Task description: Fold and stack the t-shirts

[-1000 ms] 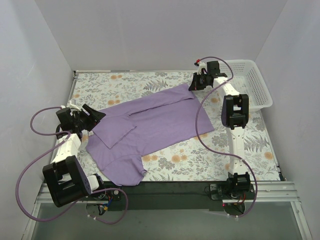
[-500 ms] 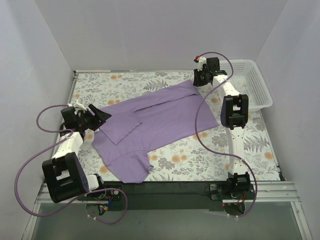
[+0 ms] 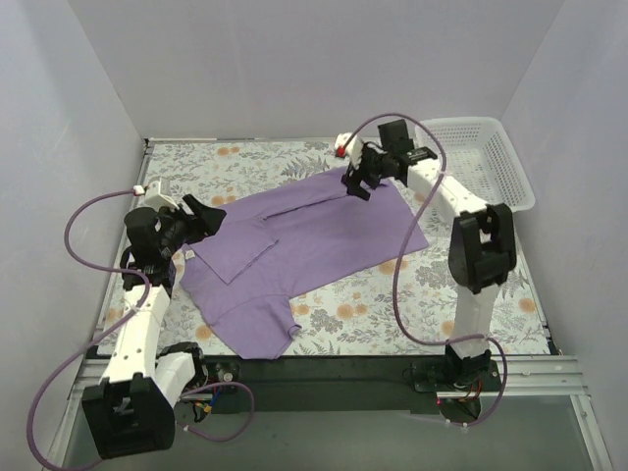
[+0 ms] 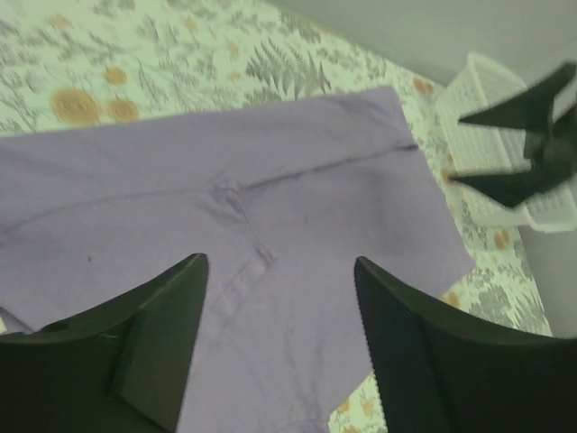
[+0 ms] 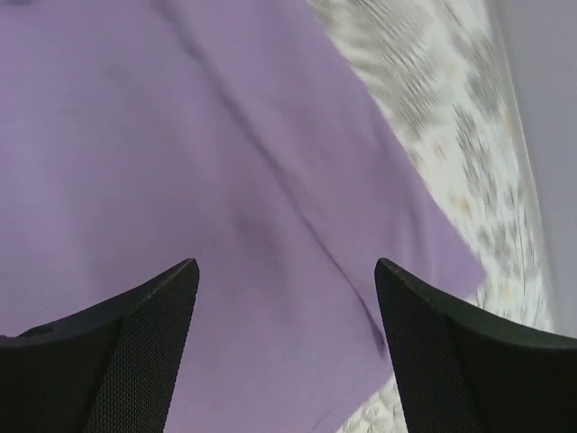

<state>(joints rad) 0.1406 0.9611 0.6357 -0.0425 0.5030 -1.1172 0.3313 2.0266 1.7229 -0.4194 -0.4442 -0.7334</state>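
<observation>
With the left gripper [image 4: 279,263] and right gripper [image 5: 287,266] both gaping empty, a deep pinch into the plain lavender-purple cotton t-shirt [image 3: 324,235] below them could drag doubled layers askew.

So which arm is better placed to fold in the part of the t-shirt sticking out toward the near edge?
Left, probably. The left gripper stands open at the t-shirt's left edge, close to that flap; the right gripper hangs open over the far edge, with the whole shirt between.
</observation>
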